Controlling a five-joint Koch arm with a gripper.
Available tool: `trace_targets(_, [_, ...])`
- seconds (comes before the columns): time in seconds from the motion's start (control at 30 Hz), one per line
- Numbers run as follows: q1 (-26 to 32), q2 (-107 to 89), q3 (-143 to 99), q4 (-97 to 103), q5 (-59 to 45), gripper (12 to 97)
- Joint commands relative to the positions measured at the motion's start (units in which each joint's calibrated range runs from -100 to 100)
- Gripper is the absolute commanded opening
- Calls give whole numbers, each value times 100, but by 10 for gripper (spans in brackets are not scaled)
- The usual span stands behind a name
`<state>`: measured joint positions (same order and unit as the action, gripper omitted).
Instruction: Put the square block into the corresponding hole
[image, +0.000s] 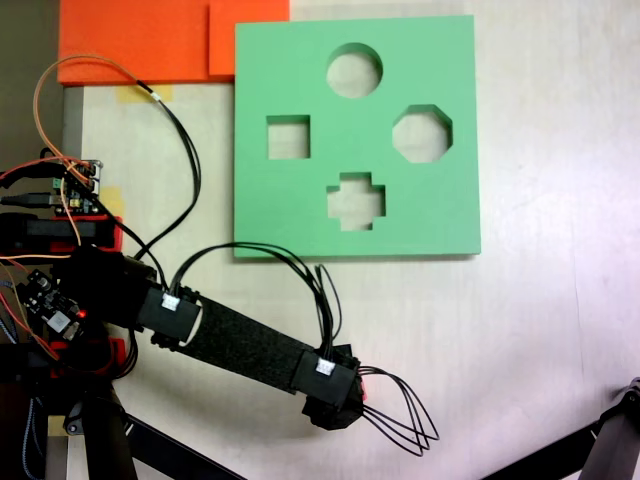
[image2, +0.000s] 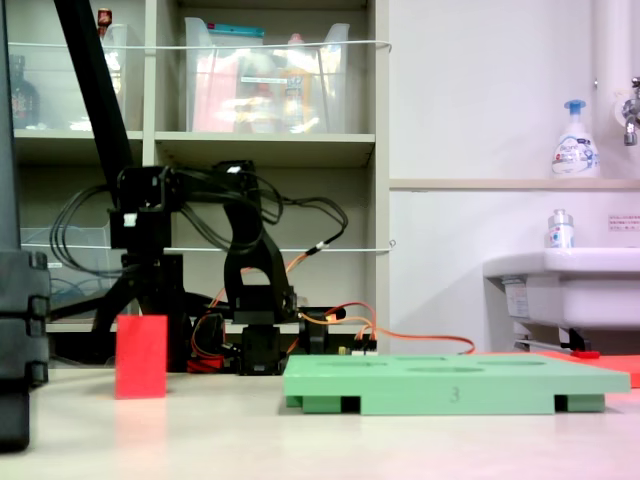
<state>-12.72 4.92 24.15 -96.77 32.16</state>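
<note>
Jaws cannot be told as spread or pressed together. Standing upright on the counter (image2: 200, 430), the square block (image2: 140, 357) is sitting beside the green board (image2: 455, 385), well apart from the hole (image: 288, 137).

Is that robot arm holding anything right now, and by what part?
It cannot be told. The red block stands on the table; the arm's end hides the gripper from above.
</note>
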Motion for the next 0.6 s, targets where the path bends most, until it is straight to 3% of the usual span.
trace_targets(0.0, [-10, -18, -82, -323, -5, 429])
trace_targets(0.4, [-39, -395, -601, -323, 122, 339])
trace_targets(0.57, [-29, -1009, -671, -323, 225, 338])
